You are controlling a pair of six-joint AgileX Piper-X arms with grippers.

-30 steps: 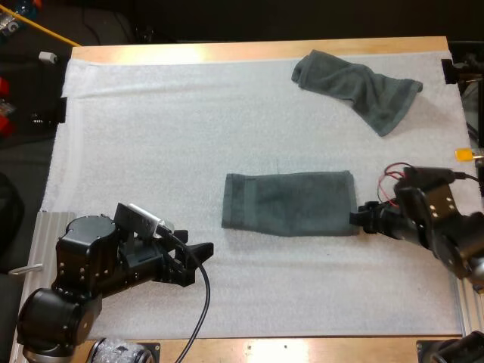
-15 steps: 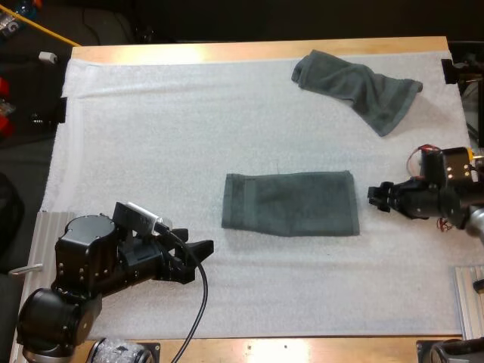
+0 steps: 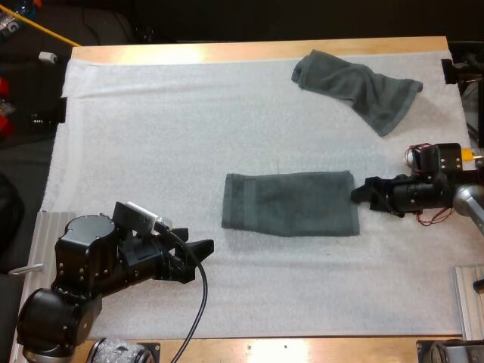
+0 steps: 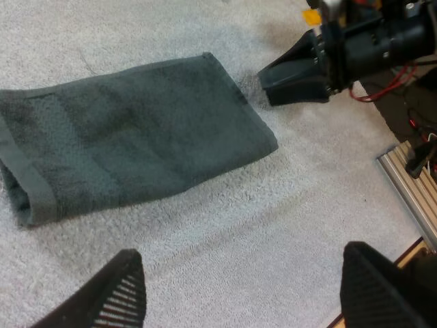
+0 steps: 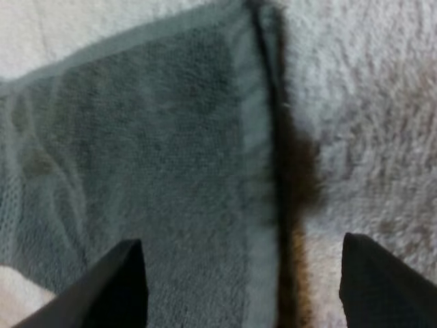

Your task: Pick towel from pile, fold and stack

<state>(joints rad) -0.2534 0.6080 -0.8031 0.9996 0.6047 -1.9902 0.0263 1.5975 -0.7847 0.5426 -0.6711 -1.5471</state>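
The folded towel [image 3: 290, 203] lies flat on the white mat [image 3: 189, 128]. The right gripper [image 3: 360, 194] is at the towel's short edge on the right arm's side, with its fingers [image 5: 123, 283] spread and that edge running between them, holding nothing. The left gripper [image 3: 203, 253] sits well apart from the folded towel on its near side, fingers likewise spread and empty. A crumpled towel [image 3: 359, 89] lies beyond the folded towel.

Right wrist view: folded towel [image 5: 157, 157] cut off, just right end seen. Left wrist view: left gripper [image 4: 242, 253] fingers cut off, tips only. High view: right arm [image 3: 439, 195] cut off.
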